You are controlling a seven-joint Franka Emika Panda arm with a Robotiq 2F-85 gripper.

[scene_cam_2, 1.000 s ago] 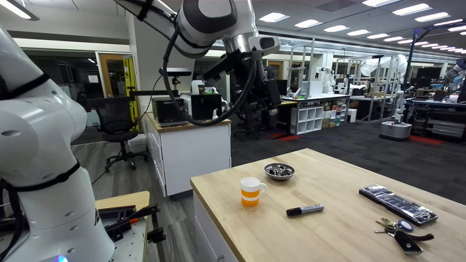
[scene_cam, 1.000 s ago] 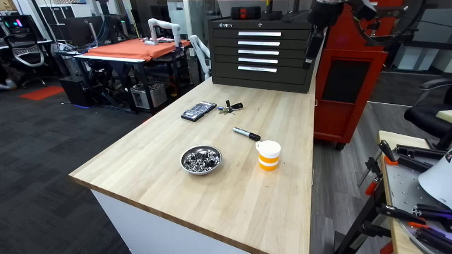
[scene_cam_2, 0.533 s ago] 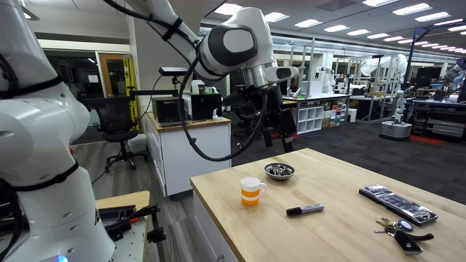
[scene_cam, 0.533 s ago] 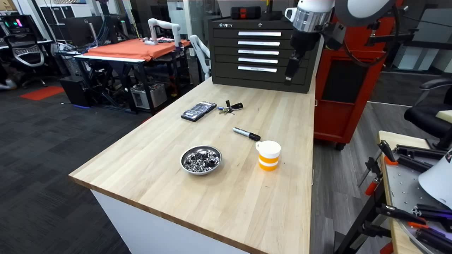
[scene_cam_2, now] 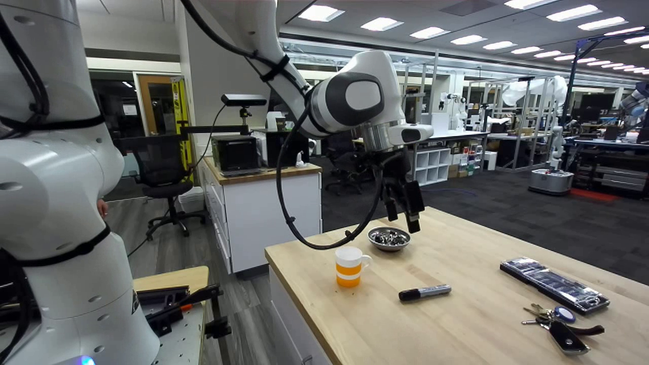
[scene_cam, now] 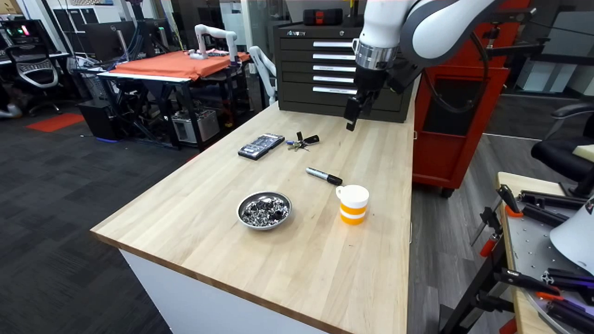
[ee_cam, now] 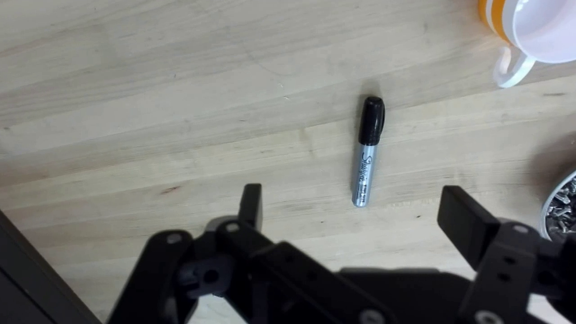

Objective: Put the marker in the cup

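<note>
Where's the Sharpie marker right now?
In the wrist view, the Sharpie marker lies right of centre on the wooden tabletop, its black cap nearest the orange-striped mug.

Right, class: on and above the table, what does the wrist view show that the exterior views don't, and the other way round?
Wrist view only: readable "Sharpie" lettering on the marker.

Exterior views only: the flat case, the arm, and the whole of the cup and bowl. The keys can't be made out in the wrist view.

Both: the gripper, the marker lying on the table outside the cup, and at least part of cup and bowl.
</note>
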